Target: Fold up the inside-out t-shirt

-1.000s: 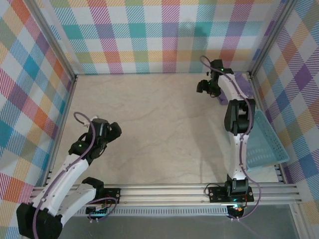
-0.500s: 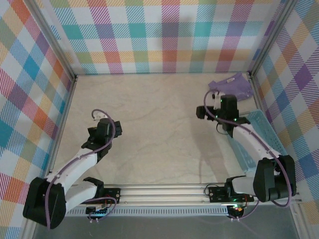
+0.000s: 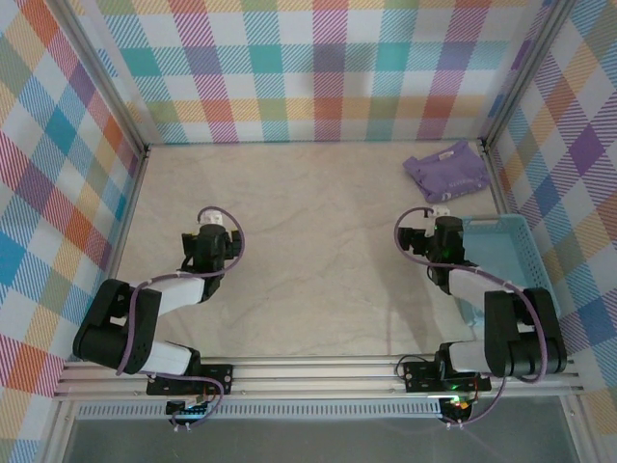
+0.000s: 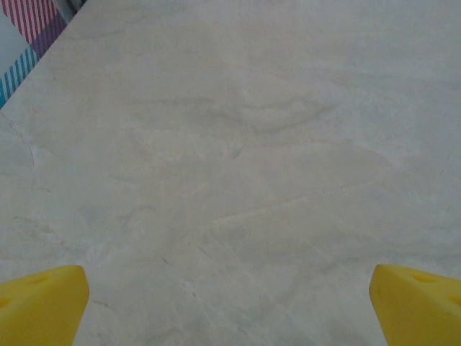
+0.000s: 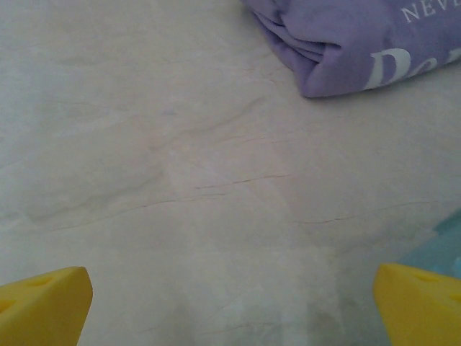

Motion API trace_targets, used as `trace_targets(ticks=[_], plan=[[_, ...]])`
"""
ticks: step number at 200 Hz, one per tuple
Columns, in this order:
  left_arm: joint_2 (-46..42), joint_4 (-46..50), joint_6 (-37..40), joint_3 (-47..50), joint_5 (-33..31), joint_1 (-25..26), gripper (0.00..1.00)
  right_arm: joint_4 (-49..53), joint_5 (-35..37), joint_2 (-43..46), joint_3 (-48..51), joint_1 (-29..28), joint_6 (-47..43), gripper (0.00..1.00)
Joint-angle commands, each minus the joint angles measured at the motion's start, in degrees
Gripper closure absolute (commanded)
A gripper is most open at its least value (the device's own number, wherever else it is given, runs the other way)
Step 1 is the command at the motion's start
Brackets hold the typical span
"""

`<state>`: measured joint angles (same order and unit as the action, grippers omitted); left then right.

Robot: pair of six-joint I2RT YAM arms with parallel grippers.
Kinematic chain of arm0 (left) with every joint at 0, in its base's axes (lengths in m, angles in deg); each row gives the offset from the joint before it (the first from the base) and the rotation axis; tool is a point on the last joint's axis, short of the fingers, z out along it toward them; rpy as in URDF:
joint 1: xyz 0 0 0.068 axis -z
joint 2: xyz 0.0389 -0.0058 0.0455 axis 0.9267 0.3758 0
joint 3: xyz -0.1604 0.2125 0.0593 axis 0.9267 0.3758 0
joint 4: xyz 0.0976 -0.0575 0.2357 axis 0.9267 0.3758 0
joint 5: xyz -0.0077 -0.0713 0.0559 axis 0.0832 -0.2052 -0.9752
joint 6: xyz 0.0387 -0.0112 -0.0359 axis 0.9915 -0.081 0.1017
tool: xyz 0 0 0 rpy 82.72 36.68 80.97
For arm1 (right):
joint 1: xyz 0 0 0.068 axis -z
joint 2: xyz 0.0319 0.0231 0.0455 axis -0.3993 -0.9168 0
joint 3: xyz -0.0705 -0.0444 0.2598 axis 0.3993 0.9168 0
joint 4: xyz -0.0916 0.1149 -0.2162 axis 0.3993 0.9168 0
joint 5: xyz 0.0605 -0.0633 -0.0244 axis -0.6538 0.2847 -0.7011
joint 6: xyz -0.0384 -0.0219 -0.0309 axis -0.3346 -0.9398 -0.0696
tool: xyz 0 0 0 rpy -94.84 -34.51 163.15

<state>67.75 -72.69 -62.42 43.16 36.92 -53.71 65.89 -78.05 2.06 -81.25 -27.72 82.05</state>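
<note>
Shirt (image 3: 445, 172) lies folded in counter's (image 3: 308, 241) far right corner, left tool (image 3: 210, 228) and right tool (image 3: 434, 232) both spread, empty, well clear, so fold looks done.

The t-shirt (image 3: 445, 172) is lavender-purple with white lettering. The basket (image 3: 511, 256) is light blue, the bench (image 3: 308, 222) cream with faint grey veining, the walls (image 3: 289, 68) multicoloured plaid on white.

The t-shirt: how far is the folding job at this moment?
Done, it seems: the t-shirt lies as a compact folded bundle at the far right corner of the table, layered edges visible in the right wrist view. In hand: nothing; the left gripper and right gripper are open and empty. Left: probably nothing, perhaps a neater fold.
</note>
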Motion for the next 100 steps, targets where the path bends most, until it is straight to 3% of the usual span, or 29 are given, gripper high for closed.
trace_targets(ticks=[1, 13, 28, 48, 58, 100], plan=[[0.84, -10.69, 2.22, 1.59, 4.45, -2.47, 0.0, -9.99, -6.05, -1.58, 0.3, 1.57, -2.04, 0.0], [3.85, -15.86, 2.19, 2.69, 5.23, -3.42, 0.0, -10.51, -7.85, -2.64, -0.41, 2.48, -2.81, 0.0], [5.81, -13.81, 1.58, 0.7, 6.44, -4.3, 0.0, -18.46, -11.19, -5.42, 1.68, 3.71, -3.38, 0.0], [6.74, -15.78, -0.97, 1.77, 10.19, -7.0, 0.0, -19.48, -15.18, -8.17, 0.96, 5.67, -2.74, 0.0], [9.33, -19.27, -1.37, 2.06, 11.59, -8.08, 0.0, -21.04, -15.19, -9.04, 1.41, 5.64, -2.8, 0.0], [8.84, -17.7, -1.71, 1.9, 13.17, -8.94, 0.0, -23.01, -10.1, -10.09, 2.18, 4.67, -2.23, 0.0]])
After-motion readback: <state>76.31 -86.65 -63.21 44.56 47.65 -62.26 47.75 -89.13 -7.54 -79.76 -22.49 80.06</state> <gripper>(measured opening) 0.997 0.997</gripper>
